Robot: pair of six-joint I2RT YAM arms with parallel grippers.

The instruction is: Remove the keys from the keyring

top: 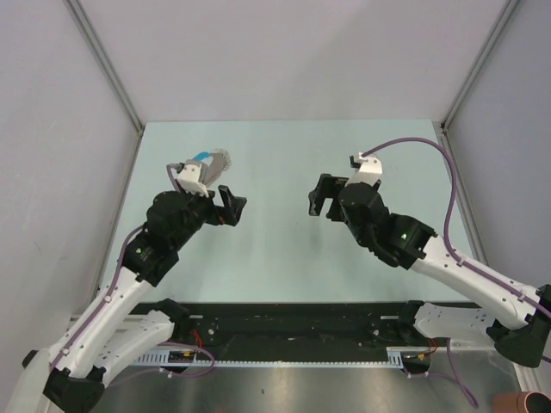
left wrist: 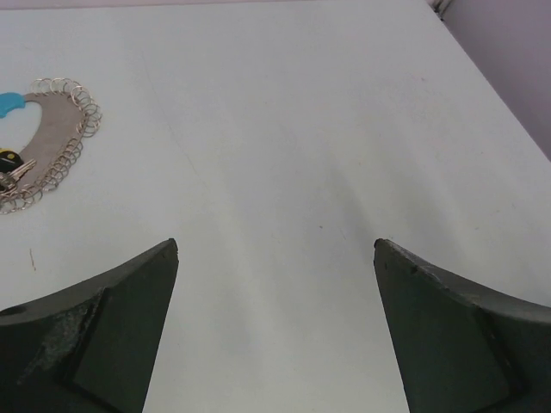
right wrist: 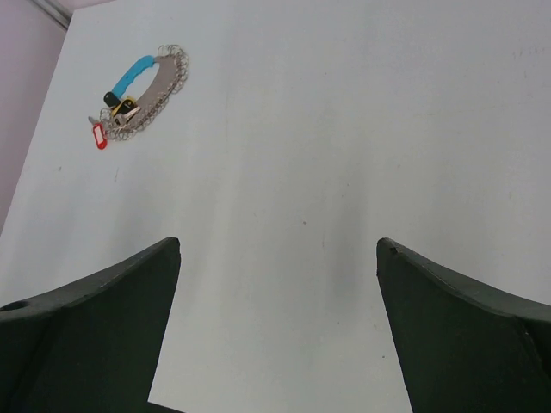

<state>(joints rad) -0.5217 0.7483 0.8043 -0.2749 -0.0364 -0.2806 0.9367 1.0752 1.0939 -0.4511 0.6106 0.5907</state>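
Observation:
The keyring (top: pixel 220 161) lies on the table at the back left, partly hidden behind my left wrist. It is a silvery chain loop (right wrist: pixel 161 83) with a light-blue band (right wrist: pixel 136 72). A dark key (right wrist: pixel 120 107) and a red-headed key (right wrist: pixel 100 136) lie at its lower end. In the left wrist view the keyring (left wrist: pixel 58 131) lies at the far left, with a dark key (left wrist: pixel 9 162) at the frame edge. My left gripper (top: pixel 231 205) is open and empty, to the right of and nearer than the loop. My right gripper (top: pixel 317 200) is open and empty, mid-table.
The pale green table (top: pixel 275 249) has grey walls on three sides, with metal posts at the back corners. A black rail (top: pixel 284 331) with wiring runs along the near edge between the arm bases. Purple cables run along both arms.

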